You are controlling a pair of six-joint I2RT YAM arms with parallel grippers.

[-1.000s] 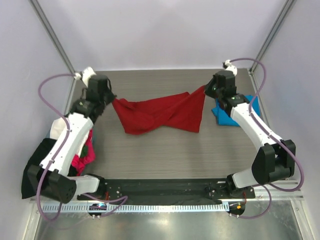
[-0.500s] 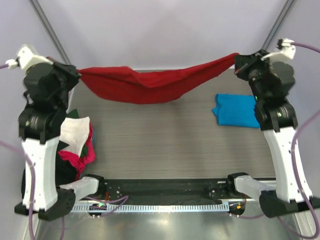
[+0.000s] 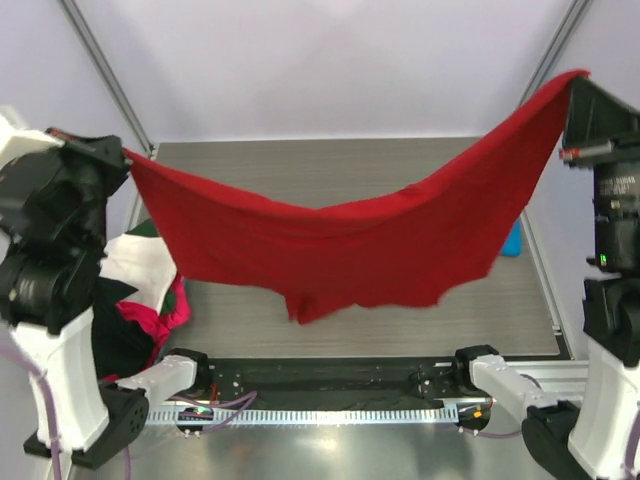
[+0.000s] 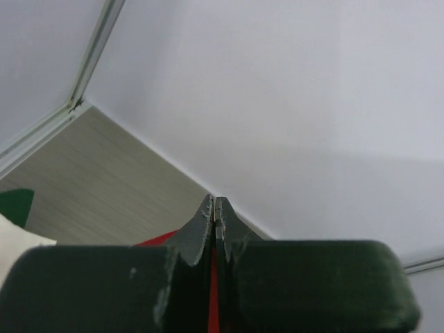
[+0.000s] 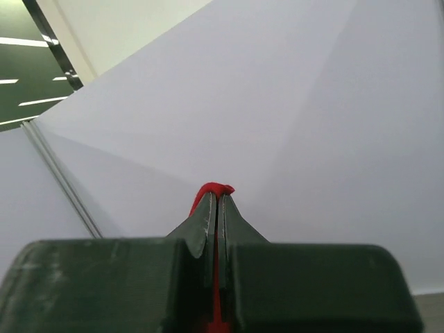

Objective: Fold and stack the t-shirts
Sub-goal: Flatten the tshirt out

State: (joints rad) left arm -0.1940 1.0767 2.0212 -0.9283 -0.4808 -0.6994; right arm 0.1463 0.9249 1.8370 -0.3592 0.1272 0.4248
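Two ends of the red t-shirt (image 3: 340, 240) were clamped in your left hand (image 4: 214, 208) and right hand (image 5: 215, 201), its length slung crosswise above the worktop (image 3: 330, 165).

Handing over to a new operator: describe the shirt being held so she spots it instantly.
High above the grey table, the deep red t-shirt hangs in a sagging arc, stretched between the left claw and right claw. It's the only garment airborne; the mixed pile lies at the table's left edge.

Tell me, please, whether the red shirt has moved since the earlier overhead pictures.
Yes. The red t-shirt has risen higher above the table, now hanging stretched between the left gripper and right gripper.
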